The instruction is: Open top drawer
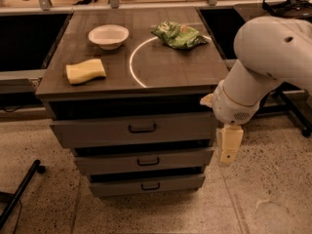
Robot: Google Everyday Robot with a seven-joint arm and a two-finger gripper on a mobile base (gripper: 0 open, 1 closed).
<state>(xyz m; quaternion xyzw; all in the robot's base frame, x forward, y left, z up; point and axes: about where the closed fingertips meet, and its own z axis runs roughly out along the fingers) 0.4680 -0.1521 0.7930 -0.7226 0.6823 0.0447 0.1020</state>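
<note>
The top drawer [97, 130] is the widest and tallest of three grey wood-grain drawers under the table top, with a small black bar handle [142, 128] at its centre. Its front stands a little forward of the dark gap below the top. My gripper [228, 146] hangs pointing down at the right of the cabinet, level with the top and middle drawers, just off the cabinet's right edge. It holds nothing that I can see. It is well to the right of the handle.
On the table top [161, 77] lie a white bowl [108, 35], a yellow sponge [86, 71] and a green chip bag [178, 35]. The middle drawer [185, 159] and bottom drawer [175, 183] sit below. A black leg [19, 193] lies on the floor at left. A chair base [292, 111] stands at right.
</note>
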